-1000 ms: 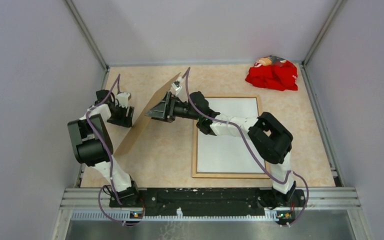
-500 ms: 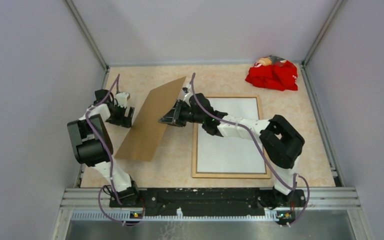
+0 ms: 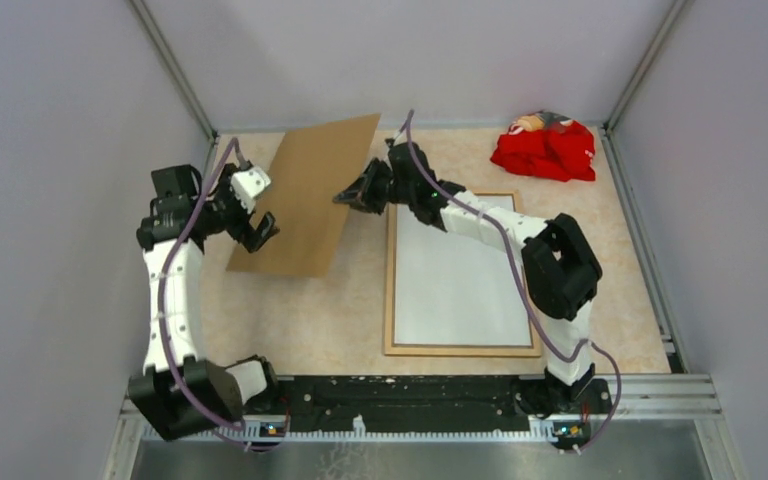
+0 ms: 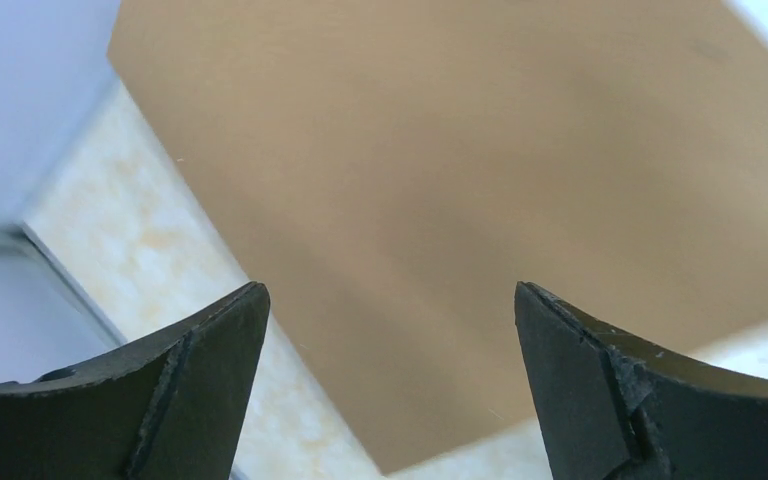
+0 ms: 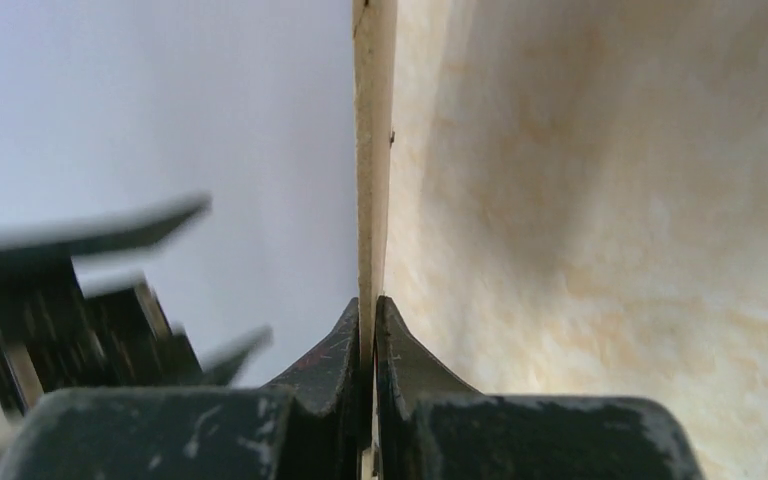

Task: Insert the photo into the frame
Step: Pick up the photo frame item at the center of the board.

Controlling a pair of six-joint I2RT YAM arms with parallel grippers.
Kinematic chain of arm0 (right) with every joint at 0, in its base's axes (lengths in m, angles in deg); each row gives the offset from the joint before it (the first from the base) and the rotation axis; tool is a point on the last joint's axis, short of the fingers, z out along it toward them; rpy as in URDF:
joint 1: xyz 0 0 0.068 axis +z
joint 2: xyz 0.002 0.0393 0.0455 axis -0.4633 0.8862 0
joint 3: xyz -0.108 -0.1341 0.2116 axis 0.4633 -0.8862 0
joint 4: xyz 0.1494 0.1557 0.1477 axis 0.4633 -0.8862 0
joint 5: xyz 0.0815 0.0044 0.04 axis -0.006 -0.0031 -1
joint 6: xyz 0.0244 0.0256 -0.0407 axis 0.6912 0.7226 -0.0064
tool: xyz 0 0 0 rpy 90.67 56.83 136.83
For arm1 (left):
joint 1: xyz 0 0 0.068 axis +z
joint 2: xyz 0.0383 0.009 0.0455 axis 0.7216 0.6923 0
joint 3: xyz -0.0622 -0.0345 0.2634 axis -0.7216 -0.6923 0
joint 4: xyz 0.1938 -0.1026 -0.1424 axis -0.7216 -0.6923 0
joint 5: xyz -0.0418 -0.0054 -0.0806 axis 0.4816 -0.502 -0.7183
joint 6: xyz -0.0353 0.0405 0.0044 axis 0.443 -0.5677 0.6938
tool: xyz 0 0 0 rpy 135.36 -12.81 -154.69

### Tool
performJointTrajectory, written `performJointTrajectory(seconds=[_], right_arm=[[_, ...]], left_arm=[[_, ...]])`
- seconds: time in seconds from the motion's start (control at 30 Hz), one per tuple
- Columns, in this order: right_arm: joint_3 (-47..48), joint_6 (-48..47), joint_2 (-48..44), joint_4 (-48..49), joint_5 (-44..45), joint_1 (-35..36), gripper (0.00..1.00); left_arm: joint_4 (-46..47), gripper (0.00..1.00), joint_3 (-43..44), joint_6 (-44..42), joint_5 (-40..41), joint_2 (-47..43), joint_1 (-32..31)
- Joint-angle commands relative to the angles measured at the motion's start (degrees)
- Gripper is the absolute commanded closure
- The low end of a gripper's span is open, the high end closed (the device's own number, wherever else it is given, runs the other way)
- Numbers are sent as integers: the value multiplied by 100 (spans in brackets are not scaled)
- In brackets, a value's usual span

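pinching the thin edge of the plain brown rectangular backing board (image 5: 372, 150), the right gripper (image 5: 368, 312) is clenched on it and holds the sheet tilted above the far left of the beige table (image 3: 610, 300); the left gripper (image 4: 390, 300) gapes wide just beside the board, grasping nothing. the white-backed rectangular photo (image 3: 455, 270) lies face down inside the thin pale wooden frame (image 3: 388, 300), nearer and to the right of the right claw, long axis running near to far. the right arm is closer, so lowering the board over it looks like its job
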Motion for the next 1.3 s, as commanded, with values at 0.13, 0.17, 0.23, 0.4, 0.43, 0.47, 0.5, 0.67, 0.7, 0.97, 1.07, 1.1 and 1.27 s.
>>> performJointTrajectory(seconds=[0.13, 0.17, 0.23, 0.4, 0.43, 0.47, 0.5, 0.67, 0.7, 0.97, 1.07, 1.1, 1.27], right_arm=[[1292, 1163, 330, -6, -548, -809, 100], [1352, 1237, 362, -40, -598, -836, 100], [1432, 1347, 382, -135, -654, -875, 100], [1219, 1590, 231, -82, -739, -878, 100], [1128, 1684, 180, -4, -754, -874, 100], [1040, 1757, 140, 84, -774, -867, 100], [952, 1830, 91, 226, -800, -860, 100], [693, 2122, -29, 627, -935, -782, 100], [703, 2124, -37, 631, -962, -763, 100], [609, 2245, -167, 807, -1037, -571, 100], [577, 2256, -231, 865, -1058, -500, 100], [576, 2244, -248, 875, -1070, -478, 100], [619, 1738, -355, 800, -1221, -465, 100]], left_arm=[[-440, 2, -1057, -2652, -1486, -1667, -9], [-449, 2, -1081, -2763, -1529, -1712, -30], [-454, 2, -1114, -2979, -1566, -1783, -53], [98, 2, -1649, -3374, -1336, -2231, -253], [455, 2, -1827, -3255, -1246, -2442, -342], [798, 4, -1990, -3107, -1178, -2607, -413], [1149, 5, -2166, -3028, -1132, -2761, -468], [1842, 9, -2621, -3191, -772, -3017, -772], [2152, 9, -2677, -2984, -635, -3015, -844], [2427, 20, -2809, -2955, -373, -2881, -943], [2413, 30, -2760, -2912, -309, -2762, -945], [2425, 33, -2738, -2898, -302, -2745, -950], [2891, 77, -2699, -2607, -259, -2782, -953]])
